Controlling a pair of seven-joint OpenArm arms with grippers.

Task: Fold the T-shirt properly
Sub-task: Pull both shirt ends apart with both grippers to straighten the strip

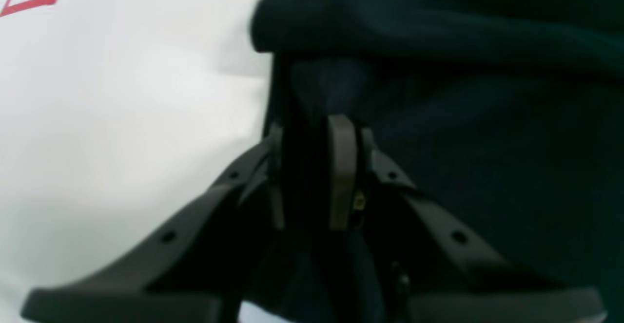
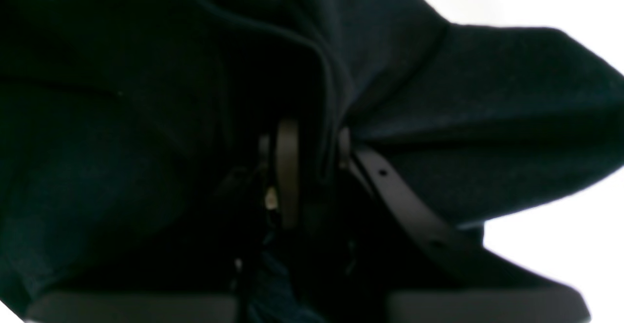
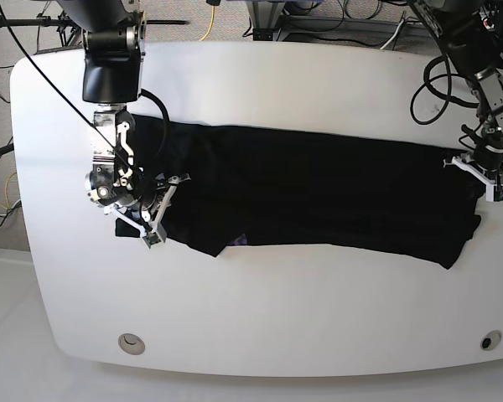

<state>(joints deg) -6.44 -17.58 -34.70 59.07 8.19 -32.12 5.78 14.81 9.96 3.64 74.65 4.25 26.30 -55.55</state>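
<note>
Large black T-shirt of soft cloth (image 3: 318, 193) lies as a long band across the white worktop (image 3: 260, 318), long axis running from one arm to the other. Right gripper (image 3: 142, 219) pinches one end, jaws nearly closed on a cloth fold. Left gripper (image 3: 482, 172) likewise clamps the opposite end. Each arm is at its own end; judged next: carry one edge crosswise.

White bench (image 3: 260, 318) bare along the near side, black T-shirt (image 3: 318, 197) stretched across the middle, an arm and claw at each end, cables (image 3: 436, 79) looped at far corner
</note>
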